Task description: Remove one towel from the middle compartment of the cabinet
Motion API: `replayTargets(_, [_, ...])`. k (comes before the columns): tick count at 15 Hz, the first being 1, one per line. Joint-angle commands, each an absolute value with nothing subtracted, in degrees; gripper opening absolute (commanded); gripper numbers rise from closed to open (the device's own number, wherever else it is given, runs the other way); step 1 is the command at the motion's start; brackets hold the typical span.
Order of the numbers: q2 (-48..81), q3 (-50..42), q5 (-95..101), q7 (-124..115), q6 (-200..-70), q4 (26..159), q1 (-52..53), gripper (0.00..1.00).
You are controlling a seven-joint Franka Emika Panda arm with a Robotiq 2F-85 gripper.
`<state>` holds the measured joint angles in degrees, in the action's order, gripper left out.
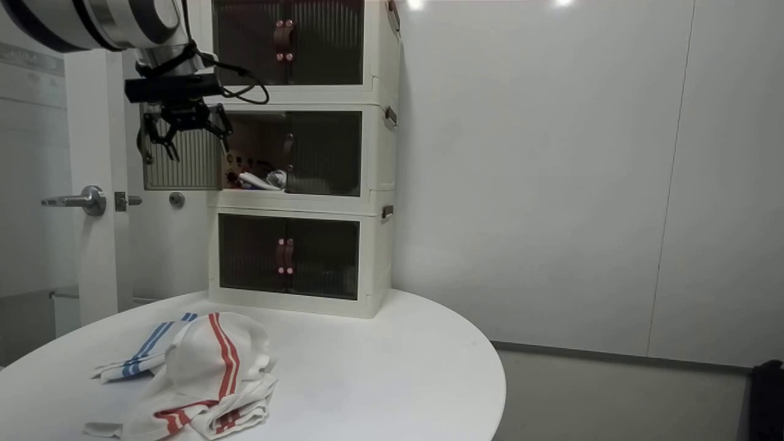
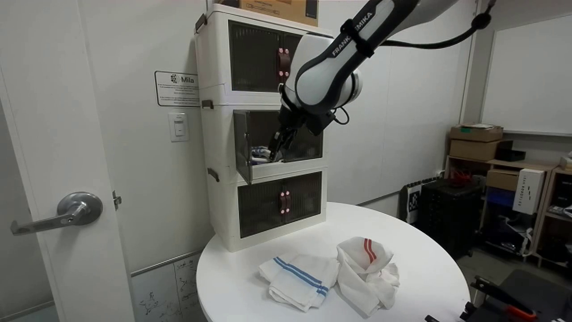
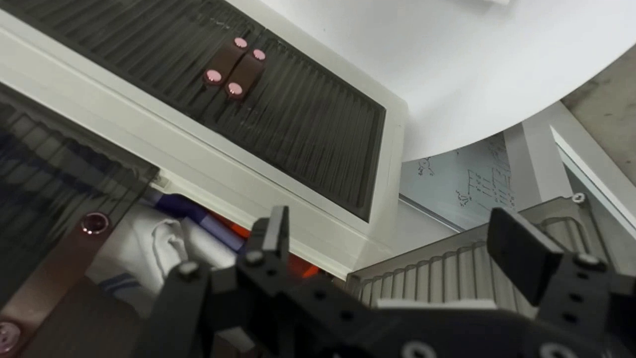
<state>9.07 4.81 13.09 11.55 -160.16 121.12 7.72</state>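
Note:
The white cabinet [image 1: 381, 257] has three stacked compartments. The left door [image 1: 184, 171] of the middle compartment [image 1: 318, 202] stands open; its right door is shut. A crumpled white towel with blue stripes [image 3: 144, 243] lies inside, partly behind the shut door; it also shows in both exterior views [image 1: 260, 181] [image 2: 260, 154]. My gripper [image 3: 397, 243] is open and empty, its fingers wide apart. In both exterior views [image 1: 201, 152] [image 2: 276, 147] it points downward at the opening's front, near the open door. I cannot tell its exact distance from the towel.
A red-striped towel [image 1: 196, 367] and a blue-striped towel [image 2: 299, 277] lie on the round white table [image 1: 392, 380]. Purple [image 3: 208, 223] and orange [image 3: 303, 266] items lie at the compartment's front edge. A room door with a lever handle [image 2: 80, 210] stands beside the cabinet.

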Motion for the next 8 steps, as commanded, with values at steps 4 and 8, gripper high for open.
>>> replayTargets(4, [18.78, -0.93, 29.39, 8.59, -167.27, 111.37, 10.36, 1.0])
replayTargets(8, [22.28, -4.59, 36.03, 5.6, -169.74, 107.44, 12.51, 1.0])
